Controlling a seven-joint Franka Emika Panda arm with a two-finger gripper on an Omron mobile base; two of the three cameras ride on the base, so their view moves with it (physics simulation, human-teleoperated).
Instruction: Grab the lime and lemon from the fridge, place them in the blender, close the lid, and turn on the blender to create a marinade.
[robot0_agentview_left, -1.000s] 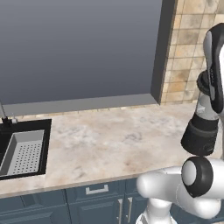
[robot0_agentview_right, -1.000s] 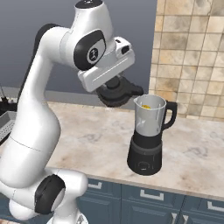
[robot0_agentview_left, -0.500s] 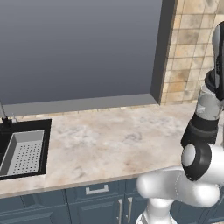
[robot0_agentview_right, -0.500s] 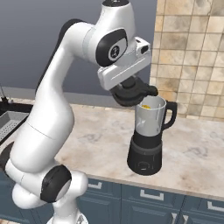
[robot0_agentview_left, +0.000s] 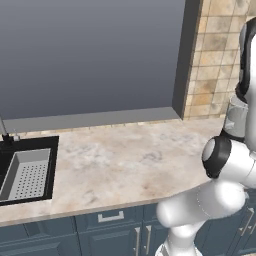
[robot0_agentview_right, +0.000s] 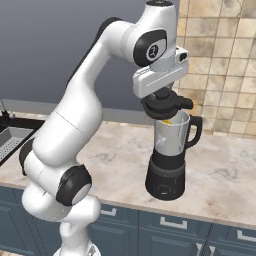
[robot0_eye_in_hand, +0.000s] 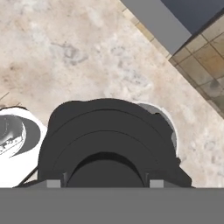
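Gripper (robot0_agentview_right: 167, 98) clamped on black round lid (robot0_agentview_right: 165, 105), held level above blender, still a little to the left of its mouth, lid just above the clear jar's rim, perhaps touching it, contact not clear from the right base view. Seen from the hand camera: lid (robot0_eye_in_hand: 107, 144) covering nearly all of the jar opening, a thin crescent of jar rim peeking out past its far edge, two small grey fingertips (robot0_eye_in_hand: 54, 183) pressed against the raised centre knob. Yellow lemon (robot0_agentview_right: 168, 121) visible through the jar's still-open mouth, down inside the jar; lime hidden. Blender standing upright on marbled beige counter (robot0_agentview_right: 225, 175), black tapered base with round front knob facing the camera, jar handle pointing right toward tiled wall (robot0_agentview_right: 220, 60). White arm arching up from lower left of the right base view and bending down over the jar. In the left base view, clear jar (robot0_agentview_left: 235, 117) partly hidden behind the arm at the right edge, beside tan wall tiles. Black sink (robot0_agentview_left: 25, 172) with a grey perforated basket set into the counter at far left, well apart from the blender. Dark grey panel (robot0_agentview_left: 90, 55) filling the wall behind the counter; blue-grey cabinet fronts (robot0_agentview_left: 110, 230) with pale handles below
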